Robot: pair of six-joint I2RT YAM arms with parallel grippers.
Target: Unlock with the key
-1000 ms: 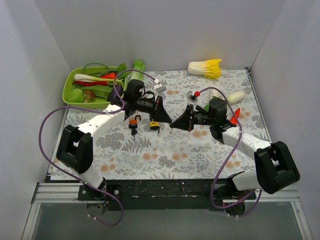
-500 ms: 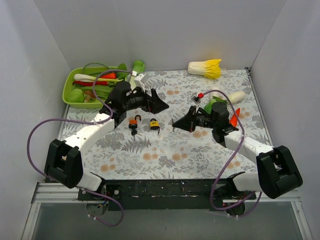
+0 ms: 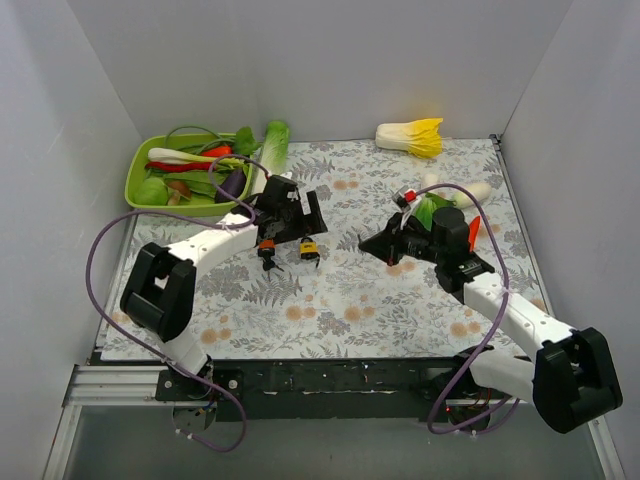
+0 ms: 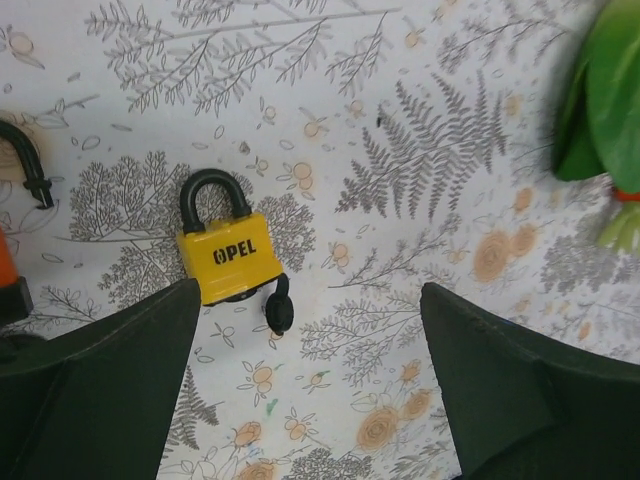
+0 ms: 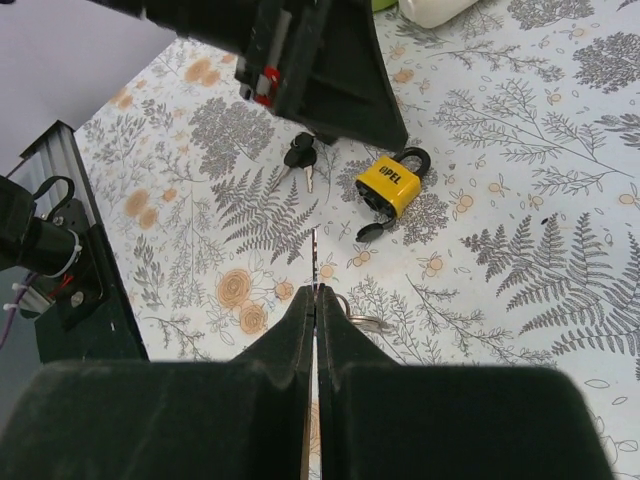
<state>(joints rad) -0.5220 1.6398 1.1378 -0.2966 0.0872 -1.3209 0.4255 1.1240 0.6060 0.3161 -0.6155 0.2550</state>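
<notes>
A yellow padlock (image 4: pixel 225 262) with a shut black shackle lies flat on the floral mat, a black cover flap (image 4: pixel 278 310) hanging at its base. My left gripper (image 4: pixel 310 290) hovers above it, open, with nothing between its fingers. In the top view the yellow padlock (image 3: pixel 309 247) sits just below the left gripper (image 3: pixel 298 225). My right gripper (image 5: pixel 314 290) is shut on a key (image 5: pixel 315 258), whose thin blade sticks out past the fingertips and whose ring (image 5: pixel 358 318) hangs beside them. The right gripper (image 3: pixel 368 243) stands right of the padlock (image 5: pixel 390 185), apart from it.
An orange padlock (image 3: pixel 268 245) with black keys (image 5: pixel 300 155) lies left of the yellow one. A green tray (image 3: pixel 138 185) of vegetables stands at the back left. A yellow cabbage (image 3: pixel 412 137), a white radish (image 3: pixel 475 192) and an orange carrot (image 3: pixel 472 232) lie at the right.
My left gripper has opened, swung back towards the tray, then come down over the padlocks. The right gripper has drawn a little to the right, still holding the key.
</notes>
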